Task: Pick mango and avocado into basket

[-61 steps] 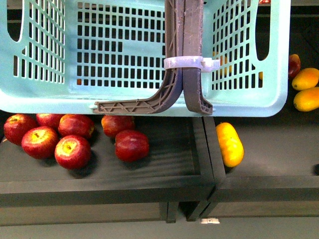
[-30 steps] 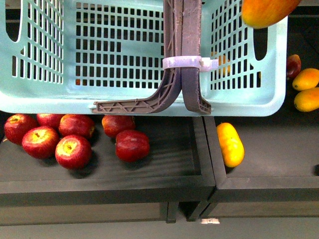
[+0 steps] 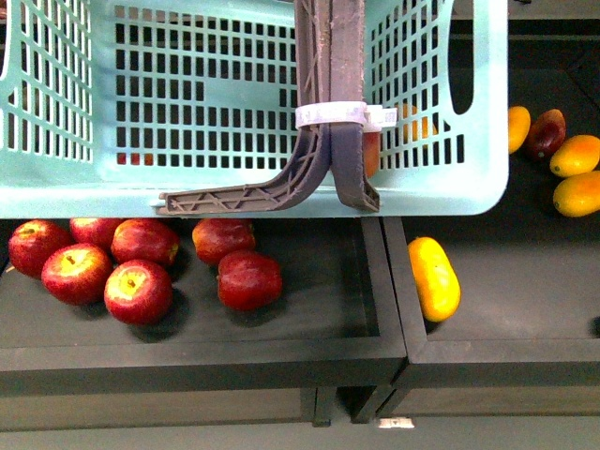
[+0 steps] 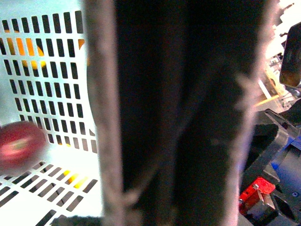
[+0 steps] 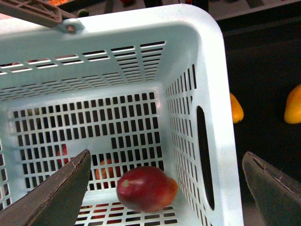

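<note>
One mango (image 5: 146, 188) sits inside the basket (image 5: 211, 70), between the wide-spread fingers of the right gripper (image 5: 166, 153), touching neither. It is smooth, dark red, orange-ended

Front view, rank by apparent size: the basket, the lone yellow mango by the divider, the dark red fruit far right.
1. basket, by far.
2. yellow mango.
3. dark red fruit; it lies farther back, so true size is unsure.

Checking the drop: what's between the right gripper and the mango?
Nothing: the right wrist view shows the open right gripper above the basket, with only air down to the mango inside.
</note>
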Controlling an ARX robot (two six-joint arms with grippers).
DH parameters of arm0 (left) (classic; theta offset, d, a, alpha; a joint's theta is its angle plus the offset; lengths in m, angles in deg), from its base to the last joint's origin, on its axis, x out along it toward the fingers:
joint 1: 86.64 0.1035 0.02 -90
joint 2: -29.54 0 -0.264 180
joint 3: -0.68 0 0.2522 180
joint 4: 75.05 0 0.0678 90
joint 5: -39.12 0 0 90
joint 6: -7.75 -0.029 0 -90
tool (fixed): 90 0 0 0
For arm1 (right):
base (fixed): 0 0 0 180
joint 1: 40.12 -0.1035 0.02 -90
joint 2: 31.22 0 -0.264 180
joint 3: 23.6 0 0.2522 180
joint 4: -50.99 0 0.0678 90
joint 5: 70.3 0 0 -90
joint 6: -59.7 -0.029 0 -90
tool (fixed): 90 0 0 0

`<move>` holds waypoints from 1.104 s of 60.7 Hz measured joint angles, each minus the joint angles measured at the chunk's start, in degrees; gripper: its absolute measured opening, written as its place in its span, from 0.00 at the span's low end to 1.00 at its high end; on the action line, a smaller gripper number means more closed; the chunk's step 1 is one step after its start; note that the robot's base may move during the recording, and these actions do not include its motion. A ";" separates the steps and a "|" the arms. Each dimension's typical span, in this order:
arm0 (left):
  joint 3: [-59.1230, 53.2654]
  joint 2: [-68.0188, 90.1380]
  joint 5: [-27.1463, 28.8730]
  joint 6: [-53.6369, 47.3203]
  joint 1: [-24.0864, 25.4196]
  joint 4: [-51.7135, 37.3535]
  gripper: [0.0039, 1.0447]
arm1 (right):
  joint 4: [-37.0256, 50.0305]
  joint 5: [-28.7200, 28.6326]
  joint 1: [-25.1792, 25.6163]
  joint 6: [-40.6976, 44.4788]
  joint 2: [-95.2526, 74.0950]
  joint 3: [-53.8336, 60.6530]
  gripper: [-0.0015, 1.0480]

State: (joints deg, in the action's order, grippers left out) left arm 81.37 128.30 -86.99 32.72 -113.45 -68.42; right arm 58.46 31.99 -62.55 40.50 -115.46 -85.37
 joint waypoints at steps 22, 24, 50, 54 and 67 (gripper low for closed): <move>0.00 0.04 -0.57 0.13 -0.44 0.04 0.10 | 6.23 7.74 1.60 11.26 32.44 26.43 0.77; 0.00 0.04 -0.61 0.13 -0.48 0.04 0.10 | 8.52 7.06 2.43 13.11 33.33 28.30 0.72; 0.00 0.04 -0.55 -0.02 -0.52 0.04 0.10 | 6.54 -4.63 14.27 18.91 49.79 41.83 0.02; 0.00 0.04 -0.52 0.02 -0.52 0.04 0.10 | 5.16 -5.75 15.54 18.91 52.26 43.01 0.02; 0.00 0.04 -0.52 0.04 -0.52 0.04 0.10 | 1.62 -11.74 21.99 18.97 57.75 44.81 0.02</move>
State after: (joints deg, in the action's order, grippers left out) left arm 81.37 128.34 -87.52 32.76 -113.97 -68.38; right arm 60.08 20.26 -40.57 59.47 -57.72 -40.56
